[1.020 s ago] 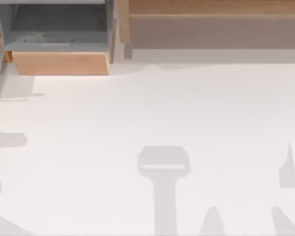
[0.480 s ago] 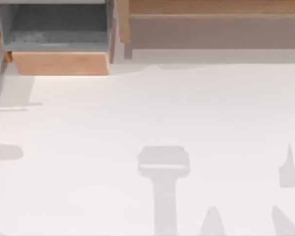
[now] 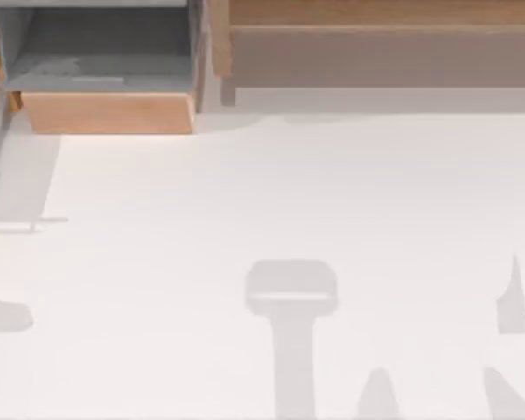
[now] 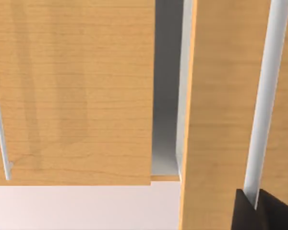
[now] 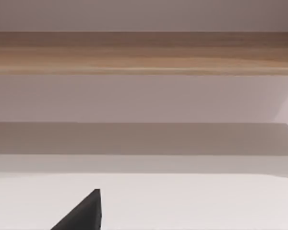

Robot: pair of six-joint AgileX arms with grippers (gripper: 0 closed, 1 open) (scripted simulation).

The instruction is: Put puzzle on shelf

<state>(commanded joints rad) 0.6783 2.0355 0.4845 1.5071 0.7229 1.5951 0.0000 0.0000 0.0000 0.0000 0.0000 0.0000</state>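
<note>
Left gripper (image 4: 260, 213) appeared as a dark tip pressed up close to upright wooden panels (image 4: 72, 96), with a pale rail (image 4: 266, 96) running down to meet it and a narrow grey gap between the panels. Whether it was wide, narrow or holding something could not be told. Right gripper (image 5: 84, 214) appeared as a dark wedge low over the white floor (image 5: 192, 201), and its state could not be told either. Where the puzzle lay could not be told, nor whether either gripper carried it. From above, the shelf (image 3: 385, 54) sat at the far side of the floor (image 3: 271, 192) on its right side, a long light-brown board with a grey-brown recessed face, its long axis running left to right. Just beside it, on the far left, stood a smaller grey-lined box (image 3: 107, 112) with a wooden front. Seen from the right wrist, the shelf (image 5: 144, 51) stretched as a long wooden band straight ahead of the right gripper, across a strip of bare floor. Judging by this, the right arm faced the shelf squarely and was the better placed to reach it, moving forward across its long axis, while the left arm was busy beside the wooden panels, well apart from the shelf.
</note>
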